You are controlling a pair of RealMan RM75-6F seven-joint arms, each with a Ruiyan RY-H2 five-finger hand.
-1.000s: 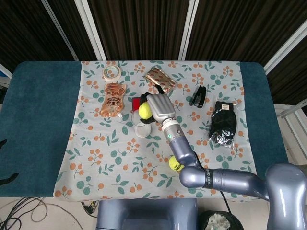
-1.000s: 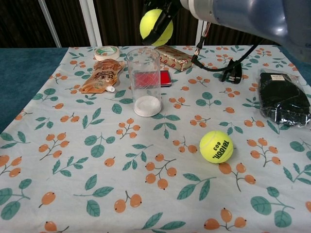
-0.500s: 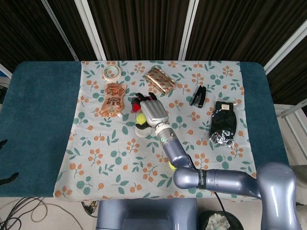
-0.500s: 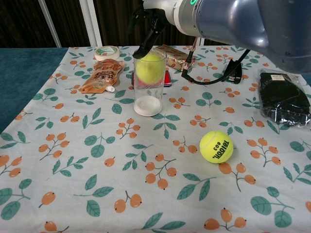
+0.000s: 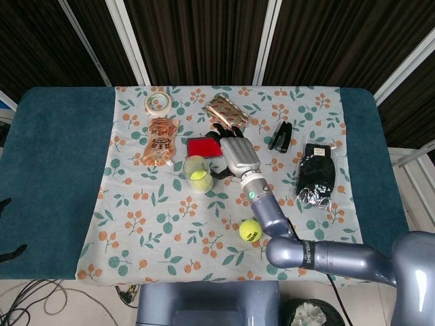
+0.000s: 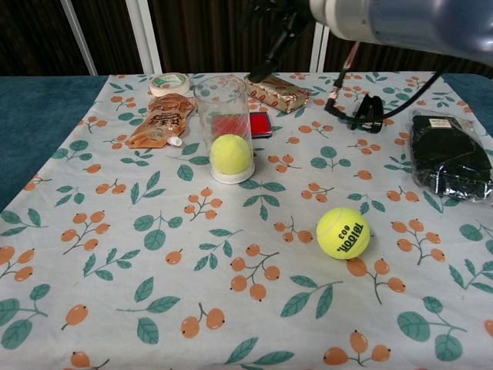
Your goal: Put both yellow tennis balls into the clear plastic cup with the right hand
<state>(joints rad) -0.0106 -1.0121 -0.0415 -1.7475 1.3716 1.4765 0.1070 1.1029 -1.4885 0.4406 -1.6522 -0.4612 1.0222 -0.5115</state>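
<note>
The desk point(image 5: 61, 176) carries a flowered cloth point(image 6: 115, 254). The right robot hand point(image 5: 239, 153) hangs above it, just right of the cup point(image 6: 224, 127), fingers spread and holding nothing. The cup is clear, upright, with one yellow ball point(image 6: 230, 153) resting at its bottom. The second ball point(image 6: 343, 232), with dark lettering, lies on the cloth well apart. The chest view shows the hand's dark fingers and the forearm at the top edge; the head view shows the whole hand and the cup point(image 5: 196, 173) from above.
</note>
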